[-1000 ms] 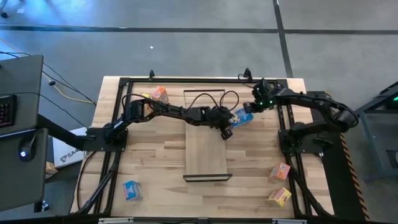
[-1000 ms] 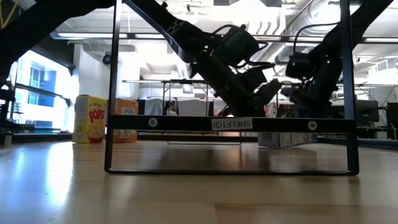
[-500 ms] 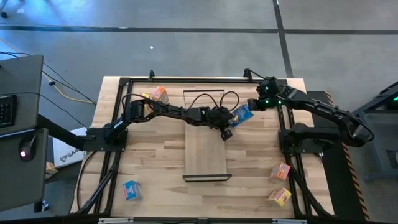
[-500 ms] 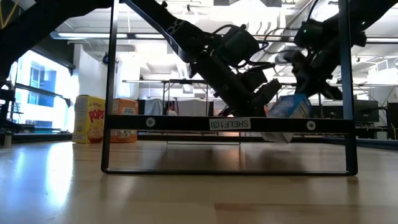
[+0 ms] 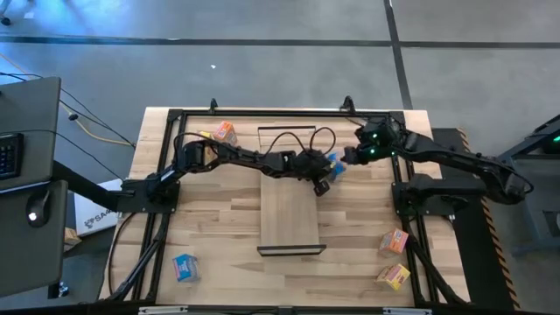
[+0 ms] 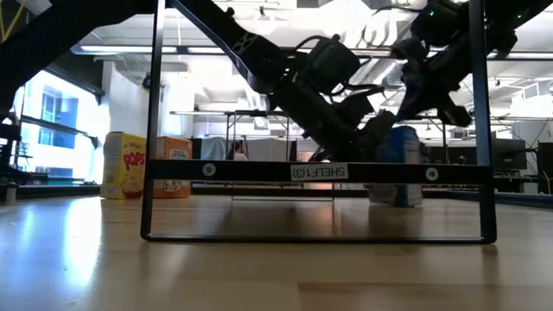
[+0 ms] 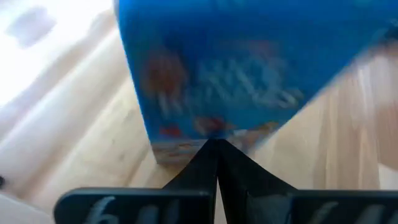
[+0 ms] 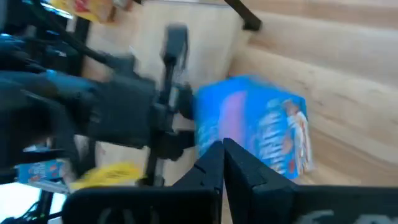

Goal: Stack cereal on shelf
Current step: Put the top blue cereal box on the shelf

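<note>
A blue cereal box [image 5: 335, 160] stands upright on its bottom end on the table, just off the far right corner of the shelf board [image 5: 290, 214]. In the low view the blue box [image 6: 399, 164] shows behind the shelf's black frame [image 6: 320, 172]. My left gripper [image 7: 214, 146] is shut and low against the box's shelf side. My right gripper [image 8: 222, 149] is shut and close to the box's right side, higher up [image 6: 413, 104]. Other boxes lie apart: orange [image 5: 226, 133], blue [image 5: 185, 267], orange-pink [image 5: 394, 242], yellow [image 5: 394, 276]. My left gripper has its shut fingertips [image 7: 214, 144] against the lower edge of the blue box's broad face [image 7: 211, 127], slanting down from the table's left; the box stands upright on the table. My right gripper: I cannot tell whether its shut fingertips touch the box's face [image 8: 249, 134].
The shelf's near end frame [image 6: 155, 130] stands across the low view. A black cable [image 5: 293, 136] loops at the shelf's far end. The table's black metal rail [image 5: 262, 112] runs along the far edge. Yellow and orange boxes [image 6: 125, 164] stand far left.
The blue box has been tipped from lying flat, through a tilt, to standing upright, and has ended closer to the left gripper. The right gripper rose and swung over the box while its arm stretched out. The left gripper kept its place beside the box.
</note>
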Tool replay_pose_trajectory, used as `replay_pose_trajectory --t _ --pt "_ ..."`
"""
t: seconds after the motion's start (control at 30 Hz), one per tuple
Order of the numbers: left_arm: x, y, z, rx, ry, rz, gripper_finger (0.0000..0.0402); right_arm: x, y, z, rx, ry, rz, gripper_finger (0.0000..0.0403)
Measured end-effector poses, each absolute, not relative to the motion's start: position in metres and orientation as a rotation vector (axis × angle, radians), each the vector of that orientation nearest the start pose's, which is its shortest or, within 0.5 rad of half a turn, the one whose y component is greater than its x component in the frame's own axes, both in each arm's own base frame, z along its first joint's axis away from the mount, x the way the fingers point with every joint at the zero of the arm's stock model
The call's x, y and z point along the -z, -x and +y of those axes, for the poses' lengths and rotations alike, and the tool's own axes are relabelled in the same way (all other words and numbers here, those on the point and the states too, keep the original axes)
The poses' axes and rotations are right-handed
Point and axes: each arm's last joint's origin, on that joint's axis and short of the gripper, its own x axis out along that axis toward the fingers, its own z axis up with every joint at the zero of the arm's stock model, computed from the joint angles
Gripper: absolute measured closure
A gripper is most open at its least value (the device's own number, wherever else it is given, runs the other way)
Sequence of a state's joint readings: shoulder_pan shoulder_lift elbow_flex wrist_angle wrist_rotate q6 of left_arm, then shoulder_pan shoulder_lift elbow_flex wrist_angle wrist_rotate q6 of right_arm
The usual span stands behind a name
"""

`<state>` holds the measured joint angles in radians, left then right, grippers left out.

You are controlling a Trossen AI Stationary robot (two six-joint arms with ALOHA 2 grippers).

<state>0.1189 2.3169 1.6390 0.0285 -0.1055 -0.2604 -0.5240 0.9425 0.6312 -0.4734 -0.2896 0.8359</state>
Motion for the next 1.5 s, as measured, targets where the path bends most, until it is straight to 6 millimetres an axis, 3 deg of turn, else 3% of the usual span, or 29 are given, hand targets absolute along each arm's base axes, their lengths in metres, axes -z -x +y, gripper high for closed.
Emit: replay_pose_trajectory --t 0.53,0.63,0.8,0.93,1.3,1.5 --pt "-0.137 -0.501 0.069 -0.302 0.26 0.588 0.0401 -0.228 -0.178 -0.075 0.529 -1.039 0.617 0.0403" --pt "-0.142 -0.5 0.076 -0.307 0.267 0.584 0.0401 -0.23 -0.168 -0.075 0.565 -1.01 0.628 0.0403" --pt "-0.169 -0.499 0.097 -0.253 0.299 0.457 0.0401 -0.227 -0.135 -0.075 0.79 -0.984 0.733 0.0403" --pt "-0.16 -0.497 0.107 -0.249 0.36 0.482 0.0401 -0.22 -0.116 -0.076 0.939 -1.006 0.86 0.0403" --pt "-0.167 -0.52 0.08 -0.215 0.248 0.434 0.0401 -0.202 -0.102 -0.095 1.139 -1.009 0.92 0.0403" --pt "-0.149 -0.53 0.084 -0.228 0.247 0.456 0.0401 -0.199 -0.092 -0.105 1.262 -0.979 0.958 0.0403"
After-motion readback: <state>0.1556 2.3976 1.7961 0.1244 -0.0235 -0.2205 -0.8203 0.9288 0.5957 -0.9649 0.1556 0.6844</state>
